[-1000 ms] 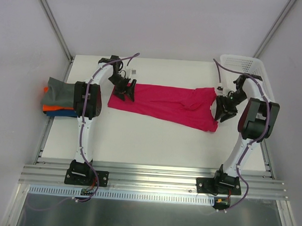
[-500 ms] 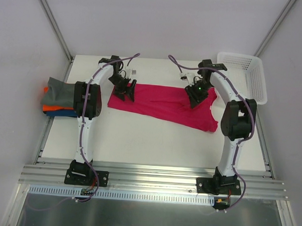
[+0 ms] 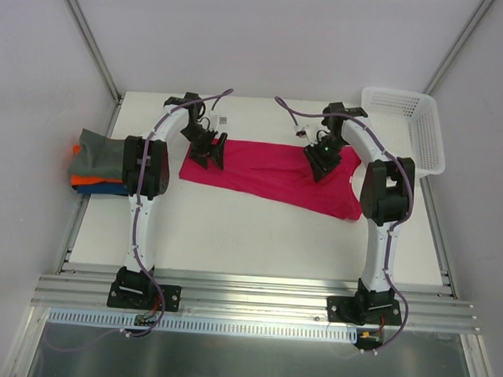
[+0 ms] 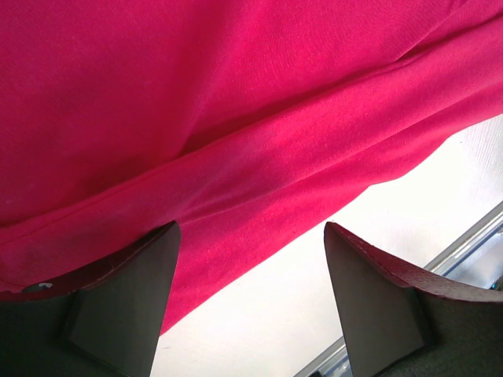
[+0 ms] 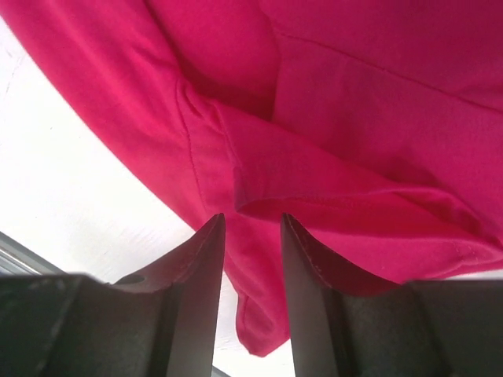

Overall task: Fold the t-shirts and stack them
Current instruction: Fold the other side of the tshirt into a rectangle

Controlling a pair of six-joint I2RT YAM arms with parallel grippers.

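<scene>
A magenta-red t-shirt (image 3: pixel 269 174) lies folded into a long strip across the middle of the table. My left gripper (image 3: pixel 208 151) hovers over its left end. In the left wrist view its jaws (image 4: pixel 251 232) stand wide open and empty above the shirt's edge (image 4: pixel 236 141). My right gripper (image 3: pixel 321 163) is over the shirt's right part. In the right wrist view its fingers (image 5: pixel 251 218) stand a narrow gap apart just above a folded hem of the shirt (image 5: pixel 330 188), with no cloth between them. A stack of folded shirts (image 3: pixel 96 163), grey on top with orange and blue below, sits at the table's left edge.
A white lattice basket (image 3: pixel 405 122) stands at the far right corner. Grey walls close in the left, back and right sides. An aluminium rail (image 3: pixel 255 290) runs along the near edge, where the arm bases are bolted.
My right arm has swung from the shirt's right edge near the basket to the left, and now sits over the shirt's right part. The left arm and the shirt have not moved.
</scene>
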